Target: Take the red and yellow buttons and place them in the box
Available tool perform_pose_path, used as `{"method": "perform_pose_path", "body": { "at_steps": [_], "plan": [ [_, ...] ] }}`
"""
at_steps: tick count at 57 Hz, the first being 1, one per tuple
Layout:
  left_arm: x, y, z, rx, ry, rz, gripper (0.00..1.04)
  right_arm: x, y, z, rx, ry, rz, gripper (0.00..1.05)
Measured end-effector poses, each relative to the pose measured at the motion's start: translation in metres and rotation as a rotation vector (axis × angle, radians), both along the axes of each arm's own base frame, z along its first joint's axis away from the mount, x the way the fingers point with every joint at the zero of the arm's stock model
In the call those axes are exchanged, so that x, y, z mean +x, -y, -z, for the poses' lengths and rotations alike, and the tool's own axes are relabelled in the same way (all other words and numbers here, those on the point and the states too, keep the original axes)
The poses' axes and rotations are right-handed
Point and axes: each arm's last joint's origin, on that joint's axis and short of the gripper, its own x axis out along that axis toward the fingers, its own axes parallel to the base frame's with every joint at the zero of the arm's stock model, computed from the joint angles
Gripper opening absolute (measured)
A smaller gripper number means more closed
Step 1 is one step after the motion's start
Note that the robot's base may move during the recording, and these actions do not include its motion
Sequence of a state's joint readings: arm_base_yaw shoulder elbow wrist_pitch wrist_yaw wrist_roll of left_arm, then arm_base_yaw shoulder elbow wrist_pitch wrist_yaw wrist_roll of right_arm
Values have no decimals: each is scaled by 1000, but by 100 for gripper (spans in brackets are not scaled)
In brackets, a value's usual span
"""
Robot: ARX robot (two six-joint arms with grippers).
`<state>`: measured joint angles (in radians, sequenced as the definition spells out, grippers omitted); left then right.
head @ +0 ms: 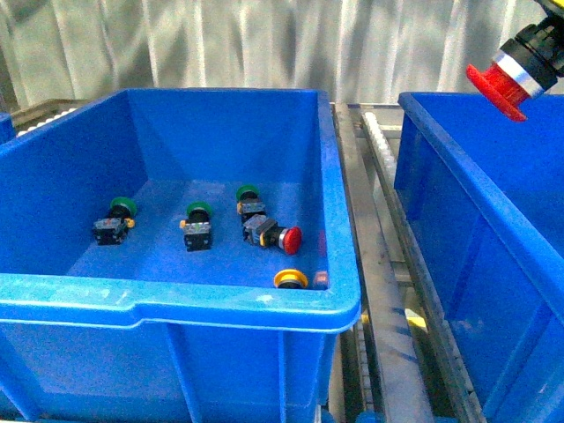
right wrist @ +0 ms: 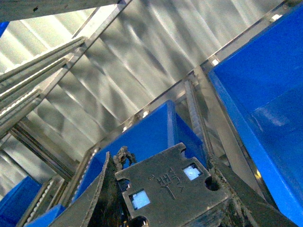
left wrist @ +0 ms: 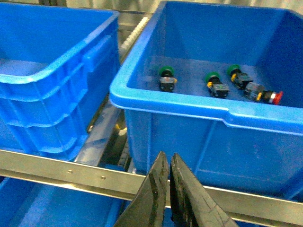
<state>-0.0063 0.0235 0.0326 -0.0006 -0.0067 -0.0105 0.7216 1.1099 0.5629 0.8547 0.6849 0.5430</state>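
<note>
My right gripper is shut on a red button, held high at the front view's top right, over the near rim of the right blue box. In the right wrist view I see the button's grey base between the fingers. In the left blue box lie another red button, a yellow button by the near wall, and three green ones. My left gripper is shut and empty, low outside that box.
A metal roller rail runs between the two boxes. In the left wrist view another blue box stands beside the one with buttons, and a metal bar crosses in front. A corrugated wall is behind.
</note>
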Motion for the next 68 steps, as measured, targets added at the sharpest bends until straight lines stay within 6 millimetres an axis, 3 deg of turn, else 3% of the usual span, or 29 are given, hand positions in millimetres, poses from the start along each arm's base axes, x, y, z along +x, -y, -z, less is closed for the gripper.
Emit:
{"method": "perform_pose_path", "body": {
  "at_steps": [21, 52, 68],
  "plan": [
    [0, 0, 3, 0, -2, 5, 4, 0, 0, 1, -20, -3, 8, 41],
    [0, 0, 3, 2, -2, 5, 99, 2, -4, 6, -86, -37, 25, 41],
    [0, 0, 3, 3, -2, 5, 97, 1, -2, 6, -83, -46, 34, 41]
  ]
}}
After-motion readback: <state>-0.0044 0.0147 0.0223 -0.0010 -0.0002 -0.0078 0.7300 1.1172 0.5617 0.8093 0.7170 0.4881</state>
